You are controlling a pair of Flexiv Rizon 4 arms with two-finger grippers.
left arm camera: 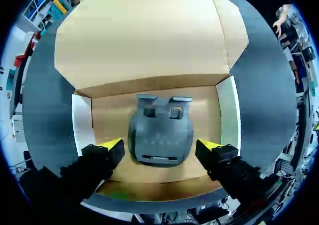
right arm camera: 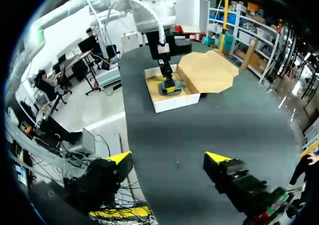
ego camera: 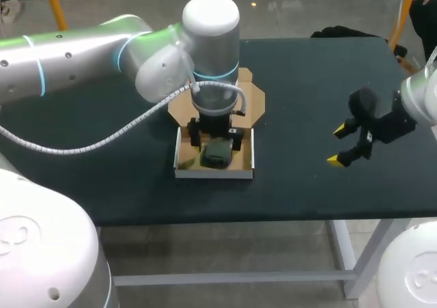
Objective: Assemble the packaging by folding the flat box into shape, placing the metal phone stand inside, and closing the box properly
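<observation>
Head view: the white left arm [ego camera: 205, 42] covers the middle of the brown cardboard lid flap [ego camera: 254, 103] and the rear of the open white-walled cardboard box [ego camera: 213, 173]. The dark grey metal phone stand [ego camera: 217, 154] shows only in part. Left wrist view: the lid flap's far edge is cut off. Right wrist view: the stand's detail is too small to tell.

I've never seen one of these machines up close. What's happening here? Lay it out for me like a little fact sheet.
Box: folded into an open tray, sitting on the dark table
Lid: lying flat behind the box, not yet closed
Phone stand: dark, lying inside the box
Left gripper: over the box, fingers open, one on each side of the phone stand, not clamping it
Right gripper: fingers open and empty, over bare table away from the box
Left to do: close the lid
</observation>
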